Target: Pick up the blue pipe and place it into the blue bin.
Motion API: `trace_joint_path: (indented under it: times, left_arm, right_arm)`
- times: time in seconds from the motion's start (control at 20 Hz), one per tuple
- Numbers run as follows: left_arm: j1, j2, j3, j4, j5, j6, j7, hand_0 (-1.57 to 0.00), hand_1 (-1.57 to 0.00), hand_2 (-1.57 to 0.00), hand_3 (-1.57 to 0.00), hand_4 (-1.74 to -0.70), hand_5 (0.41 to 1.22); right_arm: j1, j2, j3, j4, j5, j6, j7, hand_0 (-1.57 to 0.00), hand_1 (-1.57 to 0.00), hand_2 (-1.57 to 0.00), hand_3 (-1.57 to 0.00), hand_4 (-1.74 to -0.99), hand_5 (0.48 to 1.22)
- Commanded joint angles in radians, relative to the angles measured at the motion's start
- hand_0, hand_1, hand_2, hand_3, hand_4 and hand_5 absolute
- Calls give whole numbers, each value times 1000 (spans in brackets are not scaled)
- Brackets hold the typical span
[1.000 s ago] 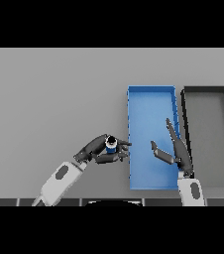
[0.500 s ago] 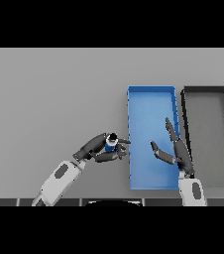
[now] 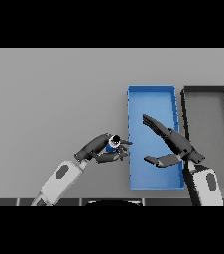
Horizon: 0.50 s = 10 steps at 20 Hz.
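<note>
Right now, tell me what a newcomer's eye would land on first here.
The blue bin stands out first, bright on the grey table, right of centre, with a dark bin beside it on its right. Next comes the left hand, just left of the blue bin's edge, curled round the small blue pipe. The right hand hangs open over the blue bin.

Both forearms are smooth white casings, each marked with a dark grey oval patch, narrowing to grey wrists that carry the dark, slender-fingered left hand (image 3: 100, 149) and the equally dark right hand (image 3: 176, 146).
</note>
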Motion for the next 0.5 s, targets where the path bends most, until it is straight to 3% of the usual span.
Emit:
trace_joint_path:
  times: [0.0, 0.2, 0.4, 0.45]
  left_arm:
    - [5, -6, -10, 0, -9, 4, 5, -1571, -1571, -1571, -1442, -1731, 1221]
    - [2, 6, -3, -4, -18, 2, 5, -1571, -1571, -1571, -1440, -1730, 1221]
    - [11, 1, -7, -6, -15, -11, -26, -1571, -1571, -1571, -1444, -1728, 1221]
    - [4, 1, 1, -3, -7, -18, -32, -1571, -1571, -1571, -1469, -1670, 1221]
  right_arm:
    - [-22, -12, 18, -15, -25, 17, 29, 1, 1, 1, 1, -1337, 504]
    - [-148, -8, 93, -29, -50, 32, 125, 1, 1, 1, 1, -1328, 486]
    - [-237, 21, 152, -11, -30, 65, 146, 1, 1, 1, 1, -1307, 497]
    - [-253, 31, 163, 4, -20, 75, 148, 1, 1, 1, 1, -1288, 502]
